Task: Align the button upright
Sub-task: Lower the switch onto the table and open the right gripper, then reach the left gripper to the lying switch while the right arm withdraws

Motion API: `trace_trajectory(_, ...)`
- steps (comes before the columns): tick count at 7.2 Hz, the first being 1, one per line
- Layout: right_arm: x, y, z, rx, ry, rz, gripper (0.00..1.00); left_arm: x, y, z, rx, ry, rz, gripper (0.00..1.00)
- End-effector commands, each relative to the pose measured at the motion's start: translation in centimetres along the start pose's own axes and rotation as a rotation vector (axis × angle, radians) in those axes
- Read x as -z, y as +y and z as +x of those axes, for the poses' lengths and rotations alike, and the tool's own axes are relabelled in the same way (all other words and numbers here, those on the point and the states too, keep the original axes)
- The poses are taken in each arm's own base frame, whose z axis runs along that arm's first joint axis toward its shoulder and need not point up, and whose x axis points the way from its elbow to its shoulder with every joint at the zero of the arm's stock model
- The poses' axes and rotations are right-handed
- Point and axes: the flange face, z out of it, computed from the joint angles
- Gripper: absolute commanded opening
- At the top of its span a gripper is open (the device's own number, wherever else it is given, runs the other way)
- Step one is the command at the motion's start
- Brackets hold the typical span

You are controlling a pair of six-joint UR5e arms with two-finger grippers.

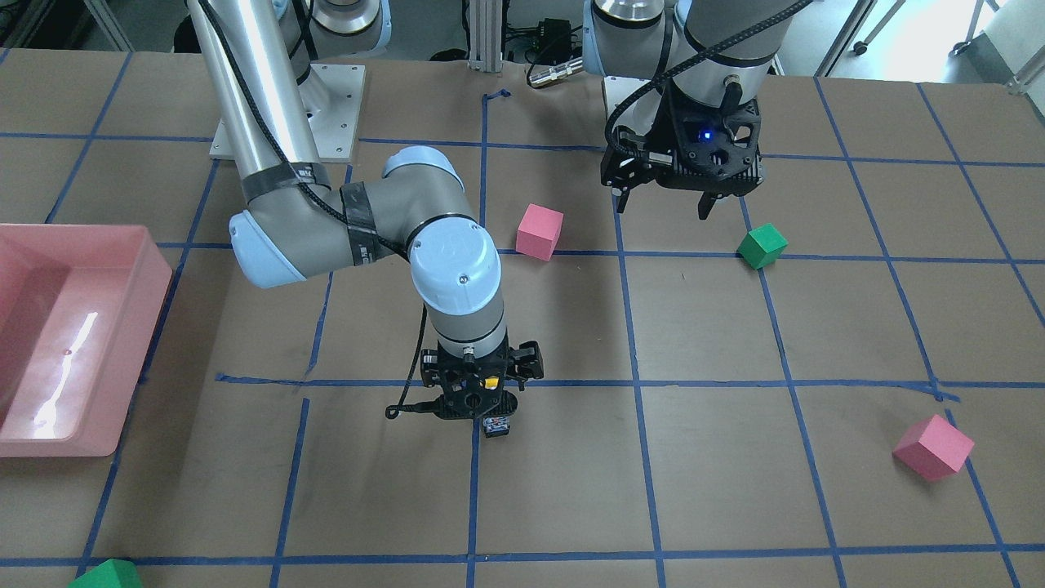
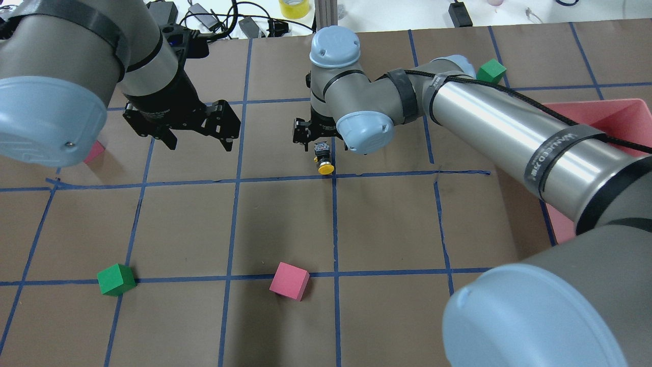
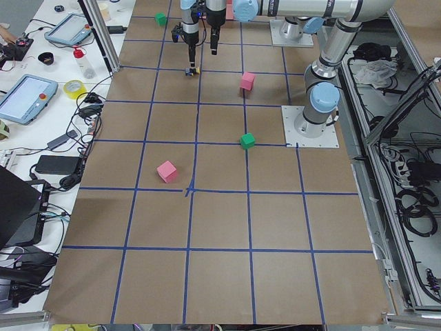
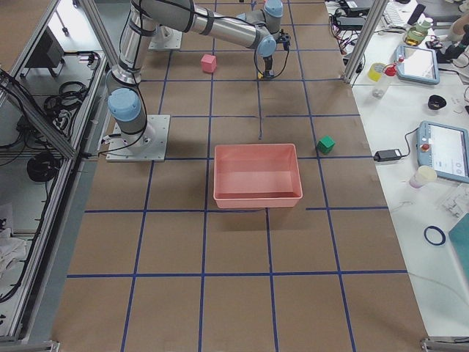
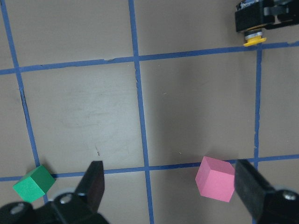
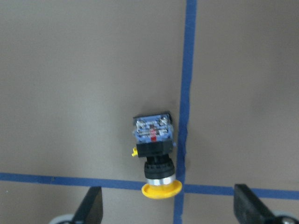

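The button point(image 6: 154, 154) lies on its side on the brown table beside a blue tape cross. Its yellow cap points toward the robot and its block base away. It also shows in the overhead view point(image 2: 322, 158), the front view point(image 1: 495, 425) and the left wrist view point(image 5: 254, 35). My right gripper point(image 6: 170, 205) is open and hovers just above the button, jaws wide and not touching it; it also shows in the front view point(image 1: 478, 400). My left gripper point(image 2: 198, 142) is open and empty, held above the table well to the button's side point(image 1: 663, 204).
A pink cube point(image 2: 289, 281) and a green cube point(image 2: 116, 279) lie nearer the robot. Another pink cube point(image 1: 933, 447) and green cube point(image 1: 106, 576) sit on the far side. A pink tray point(image 1: 73, 343) stands on the table to the robot's right.
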Motion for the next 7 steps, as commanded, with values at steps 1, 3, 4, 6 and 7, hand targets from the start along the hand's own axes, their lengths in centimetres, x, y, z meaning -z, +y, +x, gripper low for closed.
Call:
trace_trajectory(1,8.1,0.4,6.4,-0.031,0.033,-0.022,1.0,-0.7,-0.2,0.2,0.001,0.005,-0.006,1.0)
trace_trajectory(3,15.6,2.2,13.3,-0.08,0.067,-0.044,1.0,-4.6,-0.1,0.8,0.002,0.014,0.07,0.99)
trace_trajectory(4,18.0,2.8,14.6,-0.072,0.069,-0.013,1.0,-7.0,0.3,1.6,-0.013,0.017,0.141,1.0)
trace_trajectory(6,18.8,4.2,15.7,-0.072,0.164,-0.057,1.0,-12.3,3.2,7.4,-0.081,0.041,0.336,1.0)
trace_trajectory(7,19.8,4.4,15.8,-0.076,0.16,-0.041,1.0,-15.7,4.8,8.5,-0.087,0.023,0.423,1.0)
